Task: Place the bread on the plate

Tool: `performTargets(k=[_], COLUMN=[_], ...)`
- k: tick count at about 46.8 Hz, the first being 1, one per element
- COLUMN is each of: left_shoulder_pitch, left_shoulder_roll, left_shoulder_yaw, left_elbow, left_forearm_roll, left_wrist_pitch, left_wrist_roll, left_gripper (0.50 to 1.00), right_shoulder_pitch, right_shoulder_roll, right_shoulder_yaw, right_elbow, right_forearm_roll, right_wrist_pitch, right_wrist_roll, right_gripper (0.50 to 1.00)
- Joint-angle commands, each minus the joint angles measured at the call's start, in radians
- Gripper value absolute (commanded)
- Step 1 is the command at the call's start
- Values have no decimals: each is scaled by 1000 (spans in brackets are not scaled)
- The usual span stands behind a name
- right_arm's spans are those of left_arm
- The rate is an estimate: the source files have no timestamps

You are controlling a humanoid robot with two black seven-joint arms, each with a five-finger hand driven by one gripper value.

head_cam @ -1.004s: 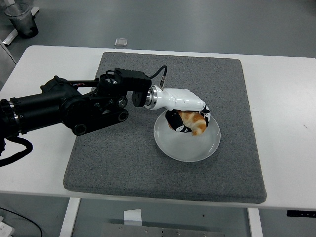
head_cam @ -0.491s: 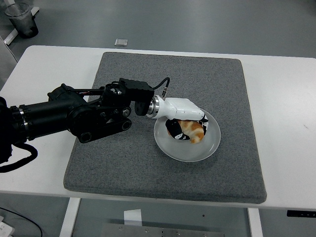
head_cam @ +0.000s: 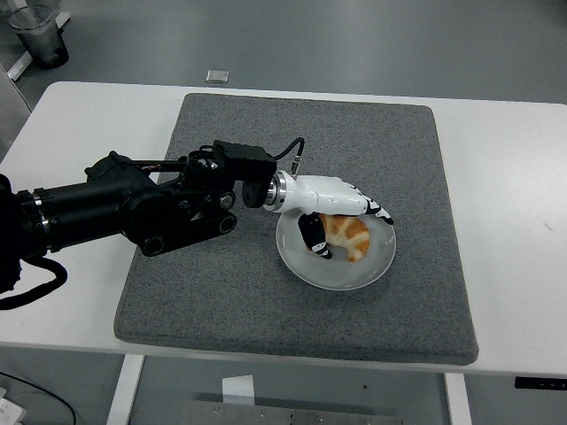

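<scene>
Bread (head_cam: 348, 237), a croissant-like piece, lies inside the plate (head_cam: 306, 266), resting on the plate's surface near its middle. The plate sits on the grey mat (head_cam: 221, 292), slightly right of the mat's middle, and the mat covers the centre of the white counter (head_cam: 505, 177).

Left hand (head_cam: 341, 208) reaches in from the counter's left edge, white palm hanging over the bread. Fingers (head_cam: 376, 211) are spread out flat toward the right, thumb down at the bread's left side, so nothing is pinched. Cannot tell if the thumb touches the bread.

Judgement: the hand is spread because the bread sits on the plate and needs no more support, so this looks like the release. The low palm suggests a gentle set-down, so the bread would not roll off the rim. Task looks nearly complete; what remains is lifting the hand clear without dragging the bread.

Right arm not visible. Dark cup (head_cam: 37, 35) beyond the counter's far-left corner, not involved.
</scene>
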Motion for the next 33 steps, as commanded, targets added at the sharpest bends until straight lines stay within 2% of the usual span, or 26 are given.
performTargets(k=[1, 9, 21, 28, 33], left_shoulder_pitch=[-5, -29, -92, -120, -126], left_shoulder_roll=[7, 39, 115, 176, 222], left_shoulder_yaw=[-6, -9, -34, -83, -104], left_elbow=[-2, -1, -1, -1, 1], left_forearm_roll=[-49, -272, -469, -653, -750], left_wrist_pitch=[-2, -11, -17, -74, -92], left_wrist_roll=[0, 1, 3, 4, 6], left_gripper=[1000, 1000, 1000, 1000, 1000], right_shoulder_pitch=[0, 0, 0, 0, 0], right_shoulder_roll=[0, 0, 0, 0, 0], right_shoulder_yaw=[0, 0, 0, 0, 0], right_elbow=[0, 0, 0, 0, 0], right_forearm_roll=[0, 0, 0, 0, 0], right_wrist_pitch=[0, 0, 0, 0, 0], right_wrist_roll=[1, -1, 1, 1, -1], right_gripper=[932, 932, 932, 932, 932])
